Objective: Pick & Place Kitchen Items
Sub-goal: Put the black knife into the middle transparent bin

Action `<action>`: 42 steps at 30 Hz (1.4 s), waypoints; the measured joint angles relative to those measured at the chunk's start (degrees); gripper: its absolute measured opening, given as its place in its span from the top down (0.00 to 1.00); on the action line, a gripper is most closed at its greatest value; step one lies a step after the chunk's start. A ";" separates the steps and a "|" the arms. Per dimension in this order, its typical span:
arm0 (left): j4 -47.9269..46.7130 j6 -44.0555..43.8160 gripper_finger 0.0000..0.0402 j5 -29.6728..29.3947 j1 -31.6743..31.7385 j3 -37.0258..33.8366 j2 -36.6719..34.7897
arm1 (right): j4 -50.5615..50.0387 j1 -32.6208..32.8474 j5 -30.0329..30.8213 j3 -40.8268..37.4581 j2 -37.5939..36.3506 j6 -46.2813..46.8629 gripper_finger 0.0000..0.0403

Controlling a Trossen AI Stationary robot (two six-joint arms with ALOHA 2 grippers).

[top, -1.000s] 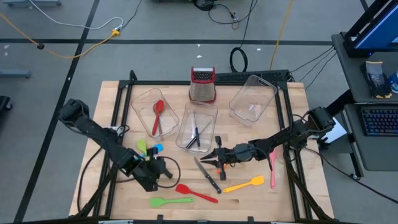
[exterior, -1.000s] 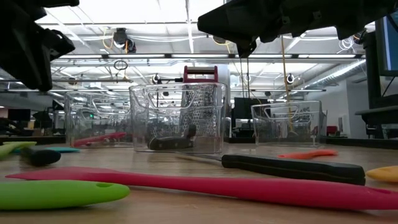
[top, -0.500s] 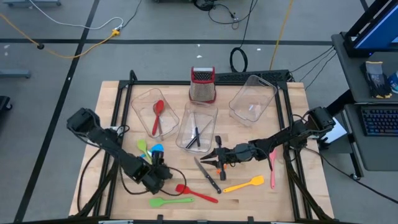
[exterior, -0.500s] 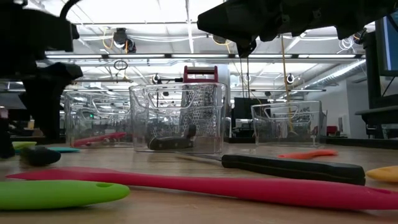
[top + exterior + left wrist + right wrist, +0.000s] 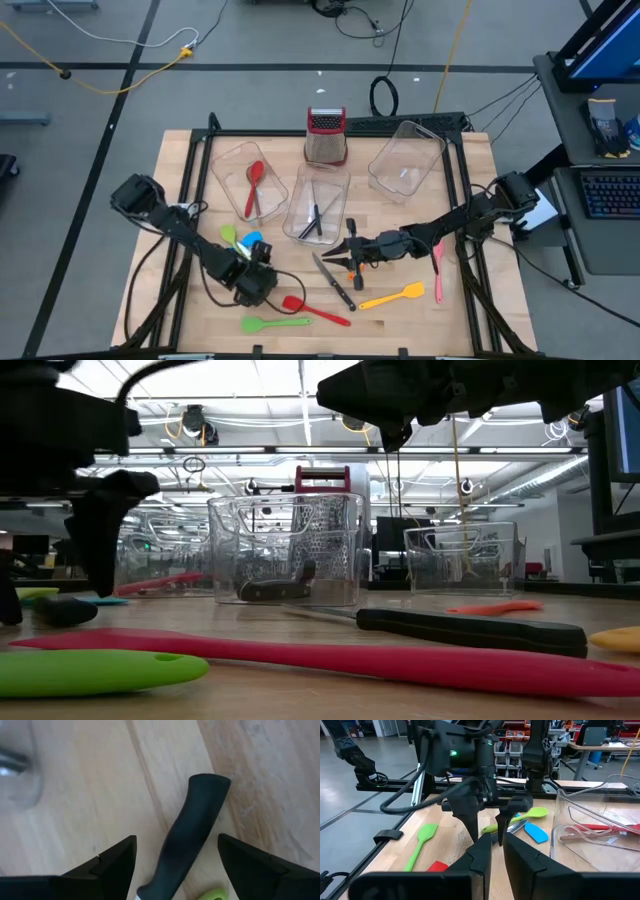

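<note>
Wooden worktop [image 5: 190,180] with utensils scattered along the near edge: green spatula [image 5: 275,323] lies flat nearest the front, red spatula [image 5: 315,310] just behind it, yellow spatula [image 5: 392,296] to the right, all loose. Left tool [image 5: 258,283] sits low over the front-left area, fingers [image 5: 116,861] spread wide, straddling a black handle [image 5: 186,840] that lies on the wood between them; not pinched, gaps on both sides in the wrist view. Light-green spoon [image 5: 229,237] and blue spatula [image 5: 252,240] lie just behind the left tool, near each other. Black-handled knife [image 5: 334,281] lies flat mid-table, blade pointing toward the tubs. Right tool [image 5: 349,255] hovers above the knife's blade end, fingers pressed nearly together, holding nothing visible. Pink spatula [image 5: 438,266] lies by the right arm, well apart from the knife. Farther back, three clear tubs: left tub [image 5: 222,163] holds a red spoon [image 5: 254,186], middle tub [image 5: 340,190] holds dark-handled utensils [image 5: 315,217], can't tell exactly which kind, right tub [image 5: 432,140] sits tilted near the far right corner. Steel grater [image 5: 326,137] with red top stands upright behind the middle tub.
</note>
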 joint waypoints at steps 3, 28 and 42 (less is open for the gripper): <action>1.35 4.47 0.29 4.10 2.85 -0.05 0.00 | 0.01 0.00 0.00 0.00 0.00 0.00 0.89; 6.41 16.74 0.80 13.97 9.36 -1.32 -0.25 | -0.08 0.00 -0.07 0.00 0.00 1.49 0.89; -3.92 16.89 0.80 7.40 4.34 11.22 -4.32 | -0.08 0.00 -0.11 0.00 0.02 1.70 0.89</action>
